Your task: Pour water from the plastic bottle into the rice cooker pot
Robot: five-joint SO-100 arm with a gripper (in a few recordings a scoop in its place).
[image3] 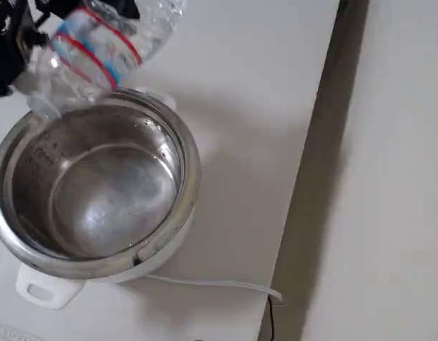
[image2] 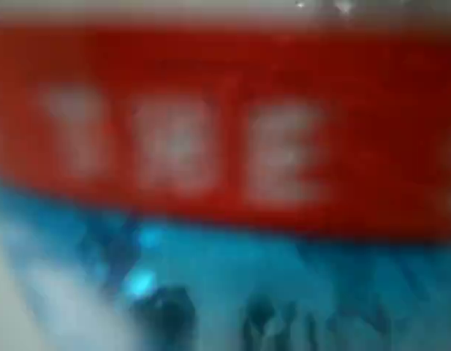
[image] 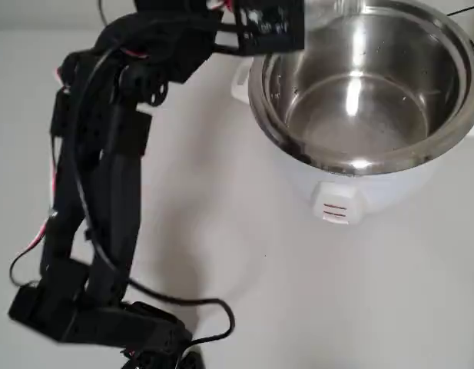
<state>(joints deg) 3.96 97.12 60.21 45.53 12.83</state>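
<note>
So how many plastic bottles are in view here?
1. The plastic bottle is tilted over the far rim of the rice cooker pot in the fixed view; its label fills the wrist view.

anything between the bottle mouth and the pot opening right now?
Nothing visible. In the fixed view the plastic bottle is tilted, its lower end hanging over the rim of the rice cooker pot, whose opening is uncovered. The mouth itself is too blurred to make out. The wrist view shows the bottle's label close up.
</note>
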